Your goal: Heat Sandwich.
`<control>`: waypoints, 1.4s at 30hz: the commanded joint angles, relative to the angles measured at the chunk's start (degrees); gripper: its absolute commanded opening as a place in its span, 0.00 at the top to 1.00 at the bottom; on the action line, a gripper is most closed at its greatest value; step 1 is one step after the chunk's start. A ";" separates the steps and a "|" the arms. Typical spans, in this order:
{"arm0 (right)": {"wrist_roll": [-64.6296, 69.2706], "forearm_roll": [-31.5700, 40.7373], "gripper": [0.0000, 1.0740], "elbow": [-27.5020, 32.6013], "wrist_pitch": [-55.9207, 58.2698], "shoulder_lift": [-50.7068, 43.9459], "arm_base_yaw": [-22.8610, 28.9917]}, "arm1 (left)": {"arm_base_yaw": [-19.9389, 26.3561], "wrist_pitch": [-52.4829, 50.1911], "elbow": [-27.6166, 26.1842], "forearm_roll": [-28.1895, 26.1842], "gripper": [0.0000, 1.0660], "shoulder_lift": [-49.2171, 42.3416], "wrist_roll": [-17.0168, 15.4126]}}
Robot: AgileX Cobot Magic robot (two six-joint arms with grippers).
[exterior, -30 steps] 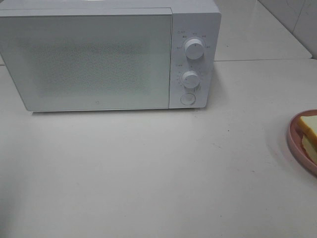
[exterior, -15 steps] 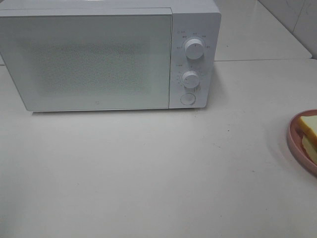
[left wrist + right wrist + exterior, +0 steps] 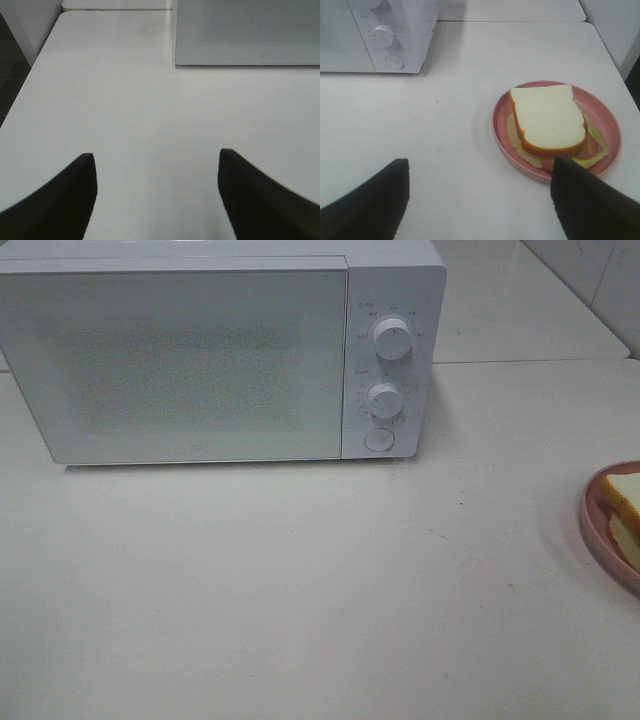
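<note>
1. From the high camera, the white microwave [image 3: 220,350] stands at about 11 o'clock on the desk [image 3: 300,590], its door shut, with two round dials [image 3: 392,337] and a round button [image 3: 378,440] down its right-hand panel.
2. The sandwich [image 3: 625,510] lies on a pink plate [image 3: 592,525] at 3 o'clock in that view, cut off by the frame edge and well apart from the microwave.
3. My right wrist camera shows the sandwich [image 3: 550,122] whole: the top bread slice sits skewed over the lower one, orange-red filling showing at the edge nearest my tool.
4. My right tool [image 3: 480,200] is released, its two dark fingers [image 3: 370,200] spread wide above the bare desk, gripping nothing. The plate [image 3: 502,125] lies just ahead, beyond the right-hand finger.
5. My left tool [image 3: 157,192] is released as well, fingers [image 3: 60,200] wide apart over bare desk, gripping nothing. The microwave's lower front corner [image 3: 245,35] shows ahead of it, not touching.
6. Neither tool appears in the high camera.
</note>
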 commanded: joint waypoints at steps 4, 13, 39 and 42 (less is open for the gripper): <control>0.06 -0.46 0.30 -0.06 0.06 -1.32 -0.34 | 0.11 -0.92 0.11 -0.80 0.38 -1.20 0.00; 0.06 -0.46 0.30 -0.06 0.06 -1.32 -0.34 | 0.11 -0.92 0.11 -0.86 0.38 -1.20 0.00; 0.06 -0.46 0.30 -0.06 0.06 -1.32 -0.34 | 0.11 -0.92 0.11 -0.74 0.38 -1.20 -0.17; 0.06 -0.46 0.30 -0.06 0.06 -1.32 -0.34 | 0.11 -0.92 0.11 -0.74 0.38 -1.20 -0.17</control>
